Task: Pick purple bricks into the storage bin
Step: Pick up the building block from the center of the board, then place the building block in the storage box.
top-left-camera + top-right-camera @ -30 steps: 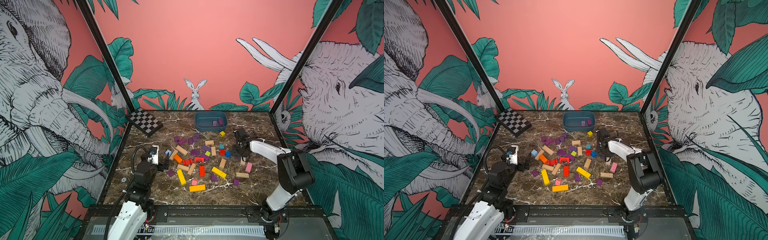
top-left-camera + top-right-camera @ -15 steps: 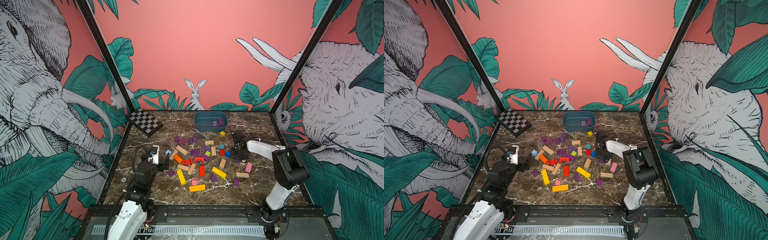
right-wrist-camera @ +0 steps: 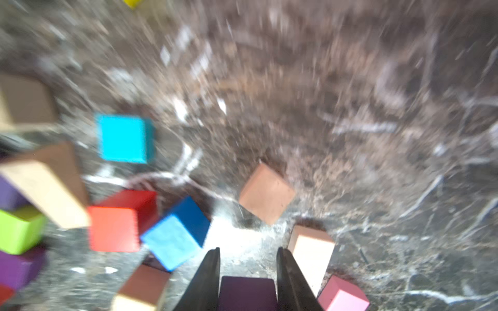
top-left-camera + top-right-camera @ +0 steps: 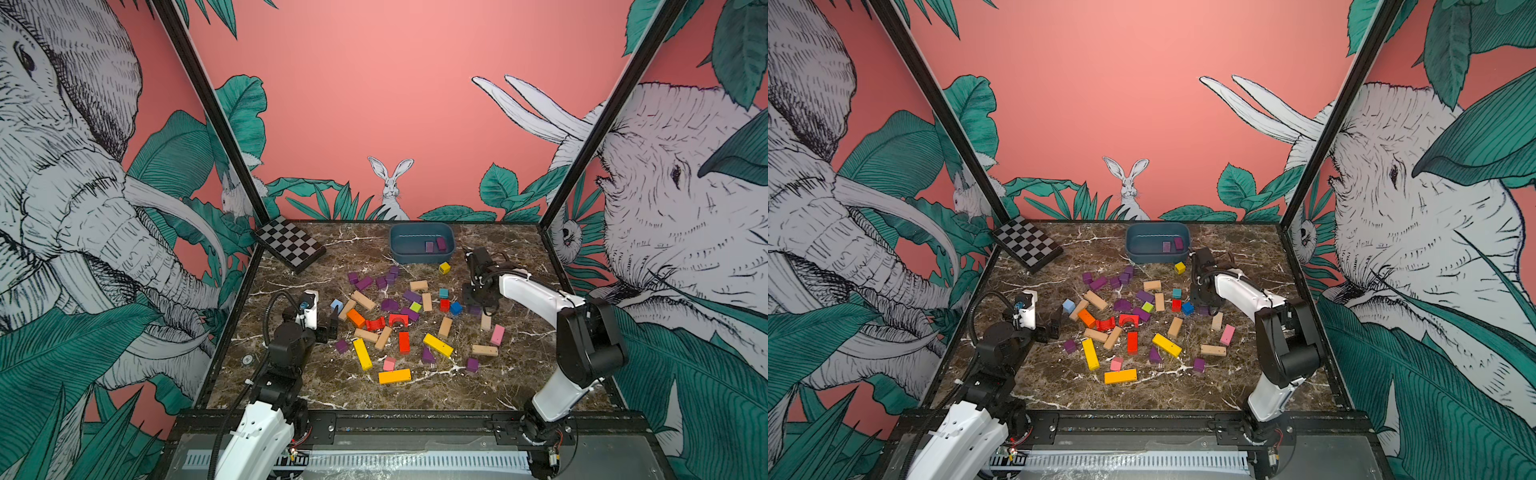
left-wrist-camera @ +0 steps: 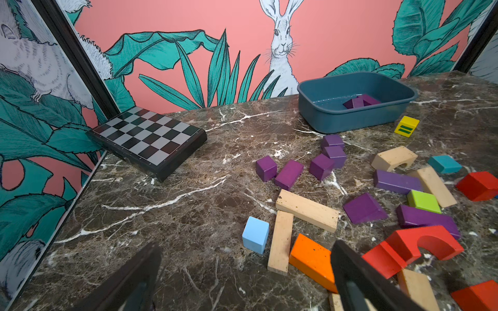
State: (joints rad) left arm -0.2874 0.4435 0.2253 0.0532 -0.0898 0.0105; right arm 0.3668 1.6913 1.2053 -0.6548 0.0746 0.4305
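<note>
Several purple bricks (image 4: pixel 364 283) lie scattered among mixed blocks on the marble table in both top views. Two more (image 4: pixel 435 244) lie inside the dark blue storage bin (image 4: pixel 399 253) at the back; it also shows as storage bin (image 5: pixel 350 118). My right gripper (image 4: pixel 478 305) is low over the table, right of the pile. Its fingers are shut on a purple brick (image 3: pixel 247 293), which fills the gap at right gripper (image 3: pixel 246 251). The left gripper (image 4: pixel 322 318) hovers open and empty at the pile's left edge, near a light blue cube (image 5: pixel 255 234).
A checkerboard slab (image 4: pixel 289 246) leans at the back left corner. Tan (image 4: pixel 485 350), pink (image 4: pixel 497 334), red (image 4: pixel 404 341), orange (image 4: pixel 394 376) and yellow (image 4: pixel 362 353) blocks lie among the purple ones. A yellow cube (image 4: pixel 444 267) sits just in front of the bin. Printed walls close in three sides.
The right gripper's fingers have narrowed onto the purple brick, and the right arm has shifted slightly up and away; its wrist view is blurred by motion. The left arm has stayed still.
</note>
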